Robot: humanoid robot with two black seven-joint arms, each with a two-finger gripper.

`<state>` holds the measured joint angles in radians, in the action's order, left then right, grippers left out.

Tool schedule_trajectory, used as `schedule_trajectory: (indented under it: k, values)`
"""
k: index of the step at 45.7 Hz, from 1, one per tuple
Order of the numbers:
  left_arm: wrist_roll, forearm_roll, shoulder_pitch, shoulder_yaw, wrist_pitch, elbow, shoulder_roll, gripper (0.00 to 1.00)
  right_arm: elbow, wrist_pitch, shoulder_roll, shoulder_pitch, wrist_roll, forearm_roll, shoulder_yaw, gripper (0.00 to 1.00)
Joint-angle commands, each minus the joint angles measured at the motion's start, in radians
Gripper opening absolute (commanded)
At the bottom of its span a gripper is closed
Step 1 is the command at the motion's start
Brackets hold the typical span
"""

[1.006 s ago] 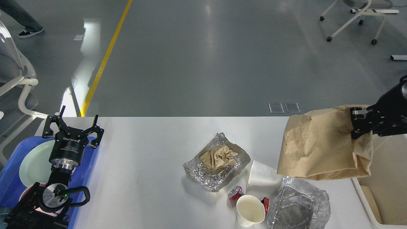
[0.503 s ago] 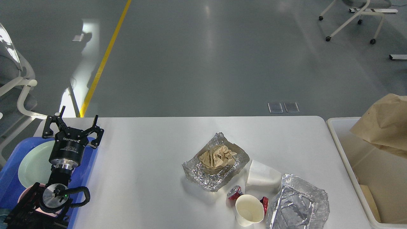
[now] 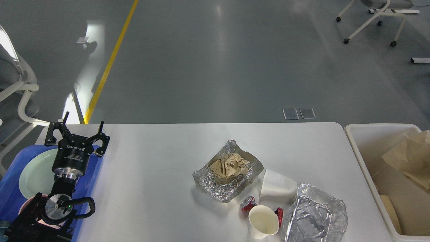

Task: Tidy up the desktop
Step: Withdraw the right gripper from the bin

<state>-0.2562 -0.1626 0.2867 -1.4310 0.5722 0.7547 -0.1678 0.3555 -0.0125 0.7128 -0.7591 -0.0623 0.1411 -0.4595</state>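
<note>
My left jaws point(image 3: 76, 131) are spread wide and hold nothing. They hang over the far end of the blue tray point(image 3: 95, 171), at the left edge of the counter point(image 3: 151, 174). My right jaws are out of sight.

The counter is the big white-grey top that fills the low half of the view. The tray sits on its left end, partly off the edge of my view. A pale green plate point(image 3: 35, 171) lies in the tray, and my left arm covers part of it.

Near the middle of the counter lies a crinkled foil sheet point(image 3: 210, 183) with a brown paper ball point(image 3: 230, 165) on it. Just right of the foil is a white cup on its side point(image 3: 277, 184). In front of that one stands another white cup point(image 3: 263, 222), open end up. A squashed red can point(image 3: 248, 203) lies beside the standing cup, touching it or almost. A foil box point(image 3: 314, 215) sits at the right, close to both cups.

Right of the counter is a cream bin point(image 3: 361, 158). Brown paper point(image 3: 408, 158) lies inside it.

Beyond the counter is grey floor with a yellow line point(image 3: 111, 62). A white chair point(image 3: 374, 20) on wheels stands far off at the top right.
</note>
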Motion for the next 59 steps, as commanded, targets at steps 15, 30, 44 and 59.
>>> schedule_trajectory:
  k: [15, 30, 44, 59]
  values:
    - [0.002, 0.000, 0.000, 0.000, 0.000, 0.000, -0.001, 0.97, -0.227, 0.143, -0.265, 0.193, -0.001, -0.003, 0.055, 0.00]
    - [0.002, 0.000, 0.000, 0.000, 0.000, 0.000, 0.001, 0.97, -0.225, 0.143, -0.309, 0.219, -0.001, -0.003, 0.050, 0.00]
    - [0.000, 0.000, 0.000, 0.000, 0.000, 0.000, 0.001, 0.97, -0.220, 0.141, -0.337, 0.228, -0.001, -0.003, 0.050, 0.00]
    - [0.002, 0.000, -0.001, 0.000, 0.000, 0.000, 0.001, 0.97, -0.214, 0.170, -0.337, 0.227, 0.002, -0.008, 0.048, 0.84]
